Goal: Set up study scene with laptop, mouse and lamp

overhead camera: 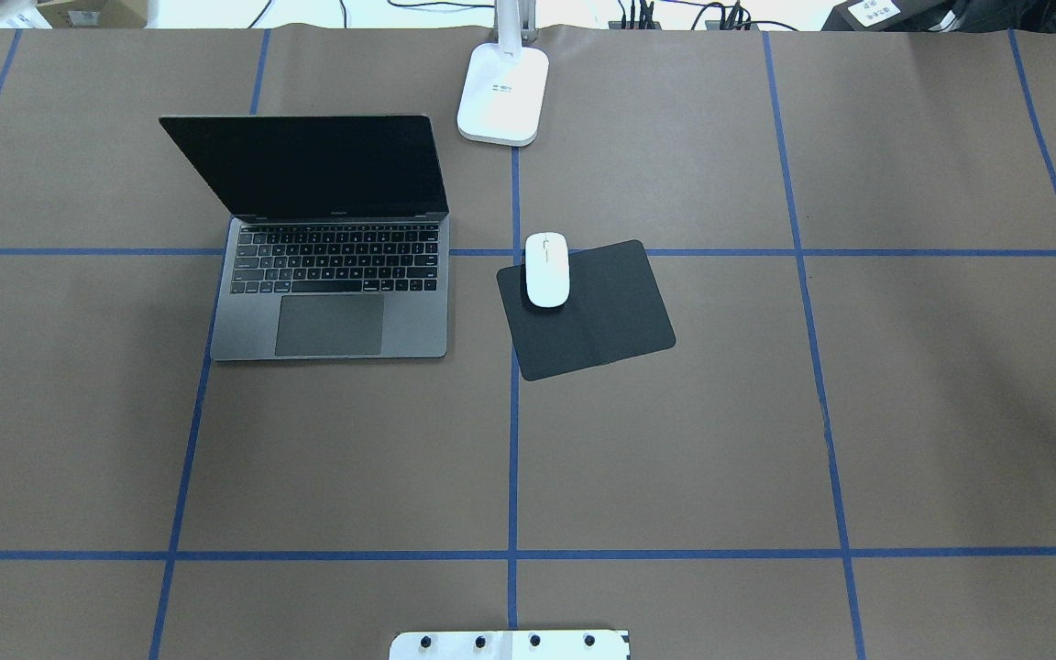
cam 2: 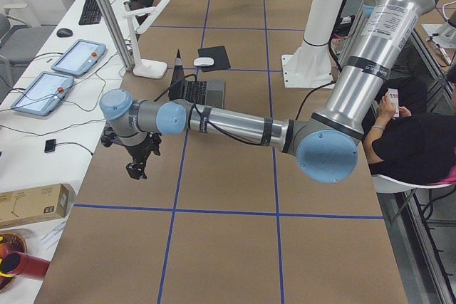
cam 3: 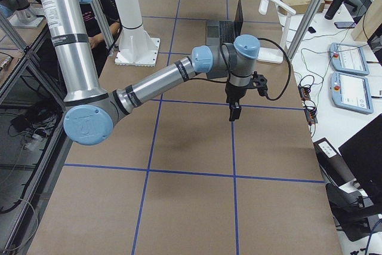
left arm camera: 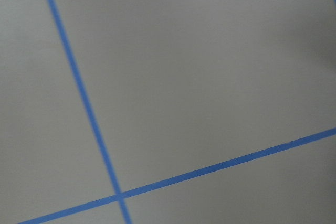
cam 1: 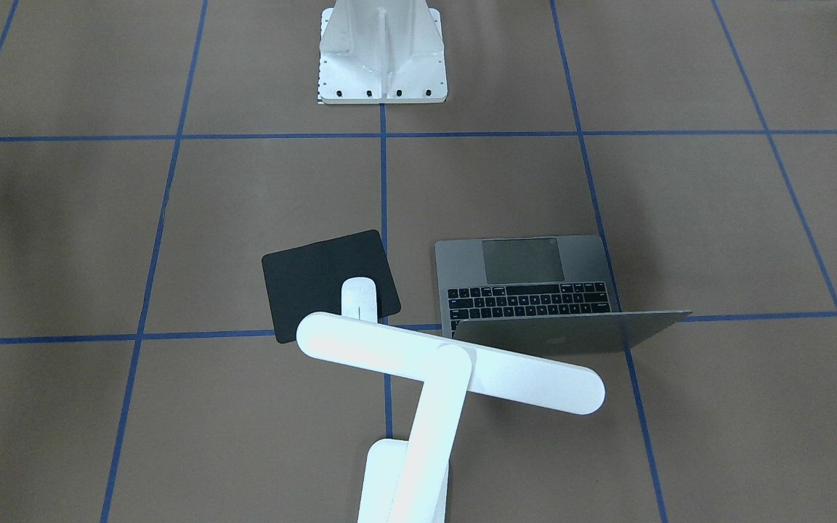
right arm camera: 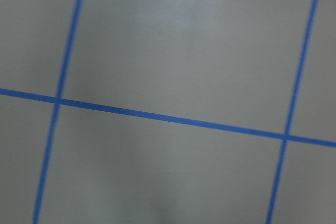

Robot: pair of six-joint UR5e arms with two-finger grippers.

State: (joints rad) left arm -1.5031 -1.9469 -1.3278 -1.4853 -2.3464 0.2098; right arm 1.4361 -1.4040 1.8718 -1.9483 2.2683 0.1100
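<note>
Beneath my left claw (cam 2: 137, 166) and my right claw (cam 3: 234, 111) lies only the paper-covered desk (overhead camera: 858, 412), crossed with blue tape (left arm camera: 84, 103). Each claw hangs above its own end of the desk. I see nothing held in either, though I cannot tell from the side views whether the jaws stand wide or narrow. Both are well apart from everything I was to arrange. Toward the middle, the laptop (overhead camera: 335, 275) sits open on my left half. Just beside it, the mouse (overhead camera: 547, 269) rests on the far corner of a black mouse pad (overhead camera: 610, 316). The lamp (overhead camera: 503, 92) stands at the far edge, beyond the gap between them. I judge the scene set, with little left but to retire the arms.
</note>
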